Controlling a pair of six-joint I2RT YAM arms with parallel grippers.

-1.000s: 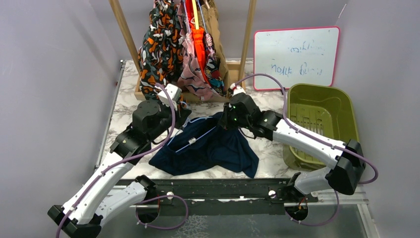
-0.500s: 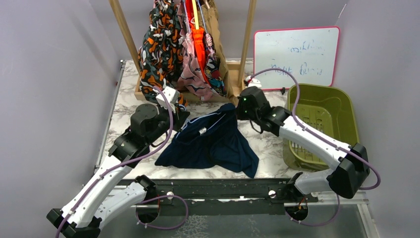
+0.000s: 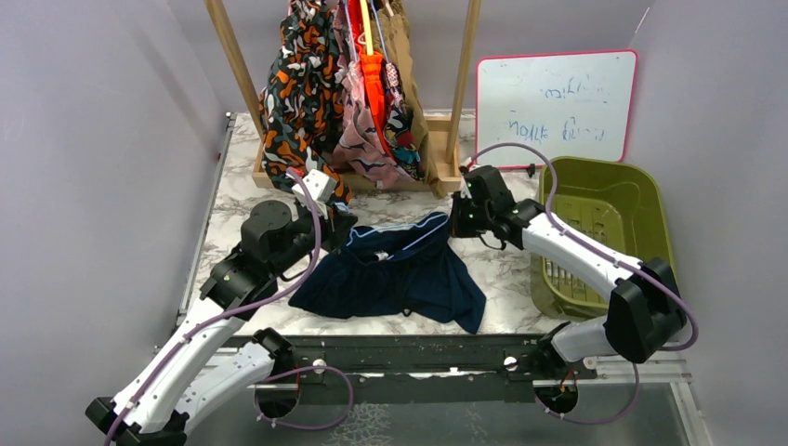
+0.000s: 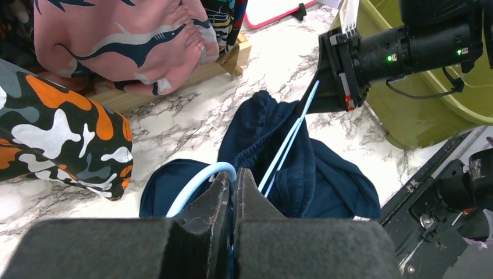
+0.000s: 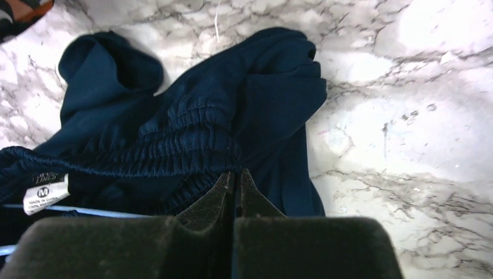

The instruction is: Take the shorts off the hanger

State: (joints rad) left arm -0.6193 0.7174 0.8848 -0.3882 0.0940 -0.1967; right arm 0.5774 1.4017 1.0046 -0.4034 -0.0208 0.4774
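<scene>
Shorts [image 3: 418, 279] bunched; right end effector [image 5: 234, 173] clamps them, left end effector [image 4: 234, 173] the hanger [image 4: 197, 177] (half-hidden).

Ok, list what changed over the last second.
The right gripper shifted right toward the bin, its fingers closing on the waistband of the navy shorts and dragging it along. The left gripper drew back slightly left, still clamped on the light-blue hanger. Rack, hanging shorts and bin stayed put.
</scene>
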